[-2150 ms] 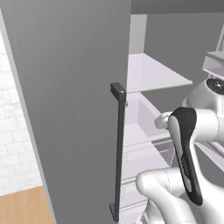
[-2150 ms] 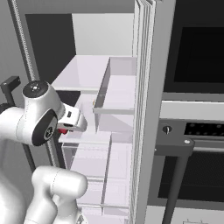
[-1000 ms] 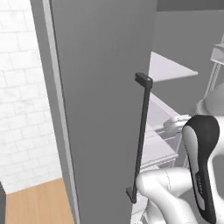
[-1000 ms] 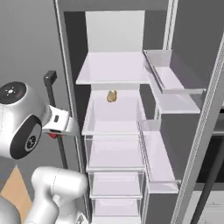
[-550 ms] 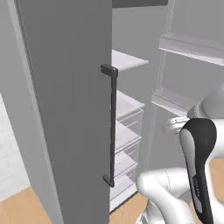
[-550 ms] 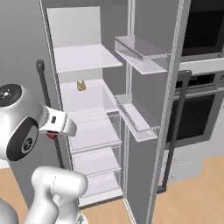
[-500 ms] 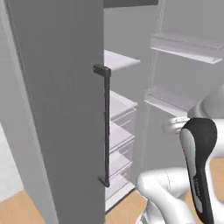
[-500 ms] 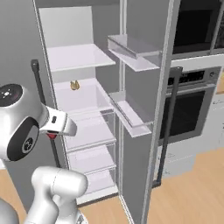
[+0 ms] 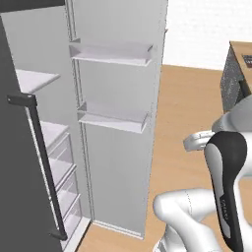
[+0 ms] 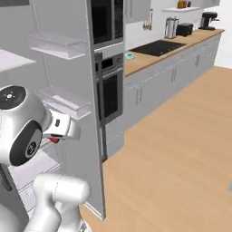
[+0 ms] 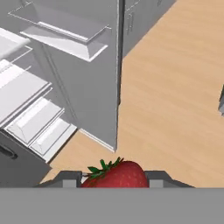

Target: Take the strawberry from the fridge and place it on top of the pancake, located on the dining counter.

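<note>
Between my pincer (image 11: 114,179) tips sits the strawberry (image 11: 116,175), pinched firm, leafy cap turned left. Fridge (image 9: 115,123) stands open just beside me. Pancake and dining counter: direction from pincer cannot be told; judged well apart, base must drive.

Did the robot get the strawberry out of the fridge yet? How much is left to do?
Yes. The strawberry sits between the fingers of the gripper, outside the fridge, whose door stands open. So the fetching looks done and the berry is in hand. Left to do: carry it to the pancake on the dining counter and set it on top.
</note>
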You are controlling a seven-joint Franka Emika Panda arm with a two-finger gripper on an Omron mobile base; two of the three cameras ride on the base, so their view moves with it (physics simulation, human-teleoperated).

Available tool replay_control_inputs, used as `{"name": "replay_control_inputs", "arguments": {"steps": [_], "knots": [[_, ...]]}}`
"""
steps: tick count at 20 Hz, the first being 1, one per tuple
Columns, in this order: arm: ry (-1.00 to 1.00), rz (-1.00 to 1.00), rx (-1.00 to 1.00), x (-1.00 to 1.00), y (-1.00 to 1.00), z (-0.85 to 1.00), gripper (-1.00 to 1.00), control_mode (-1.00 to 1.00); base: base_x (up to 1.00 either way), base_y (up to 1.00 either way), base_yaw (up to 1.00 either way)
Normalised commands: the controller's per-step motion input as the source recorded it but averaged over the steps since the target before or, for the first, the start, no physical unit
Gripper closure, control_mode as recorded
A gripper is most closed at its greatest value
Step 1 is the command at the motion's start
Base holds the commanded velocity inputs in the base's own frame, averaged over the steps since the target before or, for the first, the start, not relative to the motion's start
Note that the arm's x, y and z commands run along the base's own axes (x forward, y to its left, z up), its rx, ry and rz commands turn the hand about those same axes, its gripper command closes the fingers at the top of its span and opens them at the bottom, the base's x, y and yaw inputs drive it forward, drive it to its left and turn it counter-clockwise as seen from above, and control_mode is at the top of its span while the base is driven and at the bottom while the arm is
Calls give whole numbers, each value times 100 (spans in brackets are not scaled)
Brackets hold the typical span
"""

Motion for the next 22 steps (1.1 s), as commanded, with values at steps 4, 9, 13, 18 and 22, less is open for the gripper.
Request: {"name": "replay_control_inputs", "arguments": {"steps": [4, 9, 13, 18, 22], "knots": [[0, 0, 0, 0, 0, 0, 100, 100, -6, -19, -84], [0, 0, 0, 0, 0, 0, 100, 100, 30, -46, -62], [0, 0, 0, 0, 0, 0, 100, 100, 83, -99, -27], [0, 0, 0, 0, 0, 0, 100, 100, 94, -100, -16], [0, 0, 0, 0, 0, 0, 100, 100, 91, -100, -11]]}}
